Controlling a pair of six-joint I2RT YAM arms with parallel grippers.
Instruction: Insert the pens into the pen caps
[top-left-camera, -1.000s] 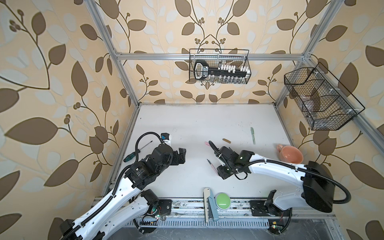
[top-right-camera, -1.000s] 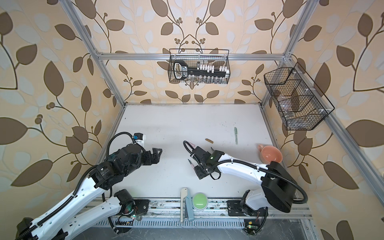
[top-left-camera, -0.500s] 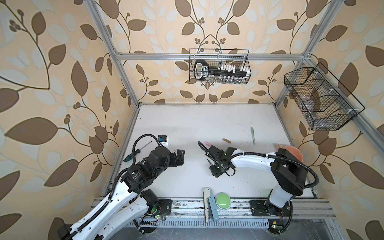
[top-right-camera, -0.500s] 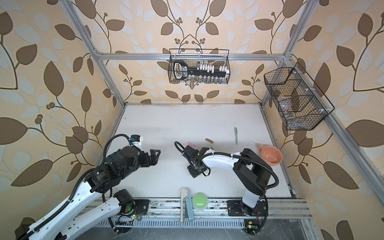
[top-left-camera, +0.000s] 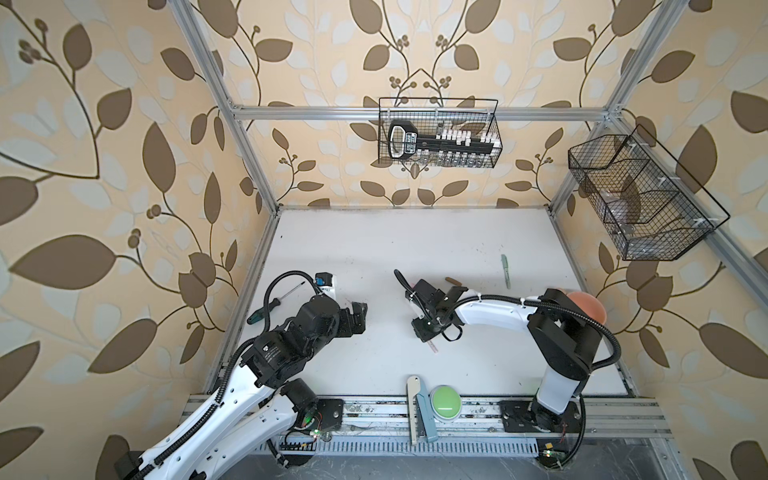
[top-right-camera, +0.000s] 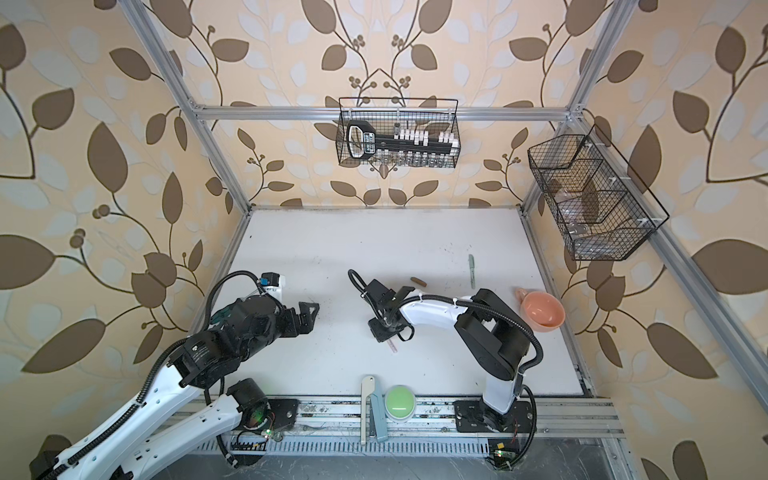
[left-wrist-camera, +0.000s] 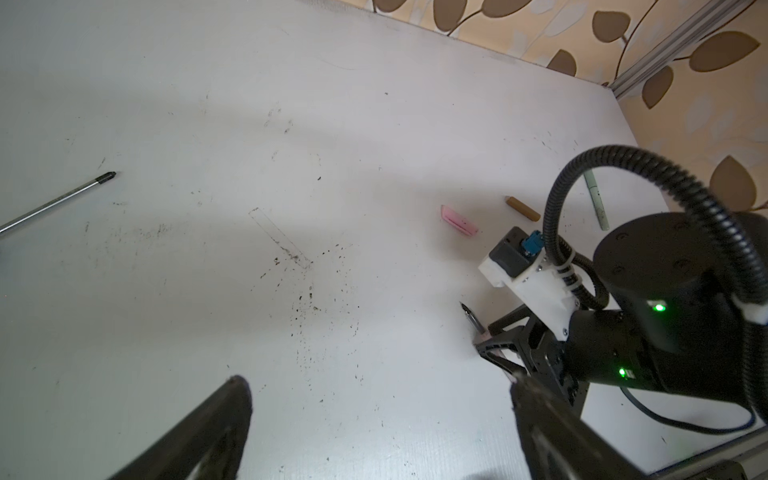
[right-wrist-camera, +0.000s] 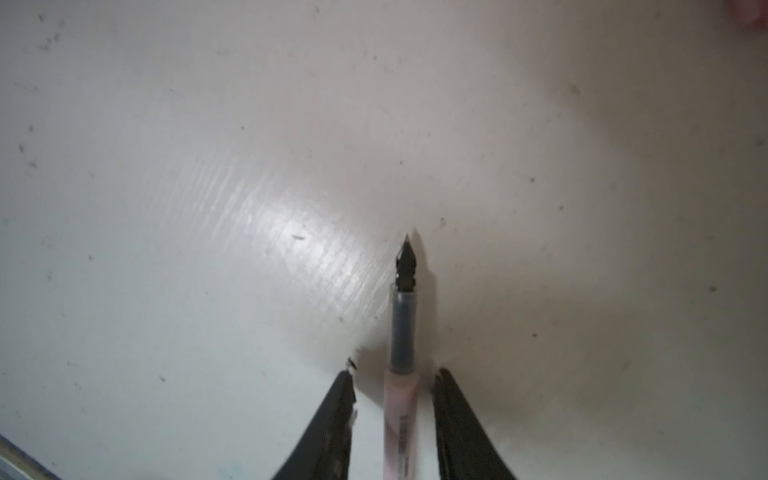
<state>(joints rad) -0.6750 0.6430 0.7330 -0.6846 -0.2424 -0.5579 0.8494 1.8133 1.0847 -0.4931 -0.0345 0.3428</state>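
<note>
R claw (right-wrist-camera: 395, 374) sits low on the worktop (right-wrist-camera: 208, 166), one finger each side of the pink pen (right-wrist-camera: 401, 353). It's part open w/ small gaps and has no hold yet. In both top views the pen lies flat mid-frame, in line w/ the claw, tip fwd. R arm reaches in, wrist tipped down. L claw (left-wrist-camera: 378, 380) is wide open and empty, well apart. Pink cap (left-wrist-camera: 458, 220) lies near.

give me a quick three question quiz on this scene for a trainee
1. True or false: the right claw straddles the pink pen.
2. Which lies nearer the green pen: A pink cap, B brown cap?
3. What does the left claw hold?
Key: 1 true; 2 B; 3 nothing, it is open.
</note>
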